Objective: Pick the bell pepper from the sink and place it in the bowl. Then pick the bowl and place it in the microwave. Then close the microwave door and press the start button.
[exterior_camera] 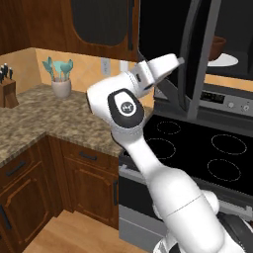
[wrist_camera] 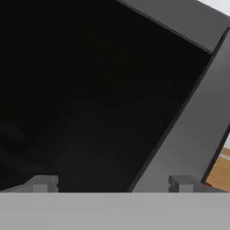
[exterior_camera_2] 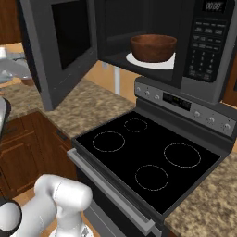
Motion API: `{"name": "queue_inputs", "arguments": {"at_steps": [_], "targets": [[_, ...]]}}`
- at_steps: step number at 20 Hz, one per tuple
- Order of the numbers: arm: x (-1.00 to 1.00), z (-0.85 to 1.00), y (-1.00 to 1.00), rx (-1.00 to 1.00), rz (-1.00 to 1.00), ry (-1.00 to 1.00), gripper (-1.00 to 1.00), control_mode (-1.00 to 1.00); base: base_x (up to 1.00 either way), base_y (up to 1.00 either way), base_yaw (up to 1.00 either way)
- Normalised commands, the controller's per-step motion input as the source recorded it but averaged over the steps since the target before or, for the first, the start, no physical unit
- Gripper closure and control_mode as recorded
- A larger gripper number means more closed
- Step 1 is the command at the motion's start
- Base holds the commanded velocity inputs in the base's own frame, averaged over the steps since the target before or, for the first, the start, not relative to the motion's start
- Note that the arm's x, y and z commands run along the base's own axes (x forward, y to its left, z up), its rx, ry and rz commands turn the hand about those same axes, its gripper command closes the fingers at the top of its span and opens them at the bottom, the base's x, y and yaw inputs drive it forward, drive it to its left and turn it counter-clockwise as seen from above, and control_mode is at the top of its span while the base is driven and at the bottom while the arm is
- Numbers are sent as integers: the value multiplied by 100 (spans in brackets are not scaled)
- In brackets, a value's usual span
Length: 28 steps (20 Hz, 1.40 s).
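the bowl [exterior_camera_2: 153, 47] sits inside the microwave [exterior_camera_2: 203, 46], resting on the round white turntable plate [exterior_camera_2: 139, 60], and from the left base view you catch the bowl's rim [exterior_camera: 216, 47] deep in the dark cavity. the microwave door [exterior_camera_2: 60, 51] stands swung wide open out over the granite surface [exterior_camera_2: 88, 109], its dark glass window facing the room. the white arm reaches up from below, and its hand is right up at the outer face of the door [exterior_camera: 195, 59], beside the door's edge. in the hand view the door's dark glass and grey frame [wrist_camera: 193, 130] loom very close, and the two finger tips of the jaws [wrist_camera: 112, 183] stand far apart at the bottom, spread about as wide as they go, gripping nothing. below the microwave lies the black stove [exterior_camera_2: 148, 157] with its four burner rings. off to the left on the surface, a knife block [exterior_camera: 7, 86] and a pot of teal utensils [exterior_camera: 60, 79] stand by the wall.
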Motion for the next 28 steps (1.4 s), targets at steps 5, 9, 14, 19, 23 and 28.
{"name": "queue_inputs", "arguments": {"at_steps": [5,9,14,19,23,28], "targets": [[25,3,-100,31,0,-9,-100,-100,0,0,0],[49,0,-95,28,2,-10,-100,-100,0,0,0],[59,0,-55,23,6,-16,-100,-100,0,0,0],[57,0,-41,17,9,-26,-100,-100,0,0,0],[64,-13,-26,8,7,-21,-100,-100,0,0,0],[69,-6,-59,12,12,-16,-100,-100,0,0,0]]}}
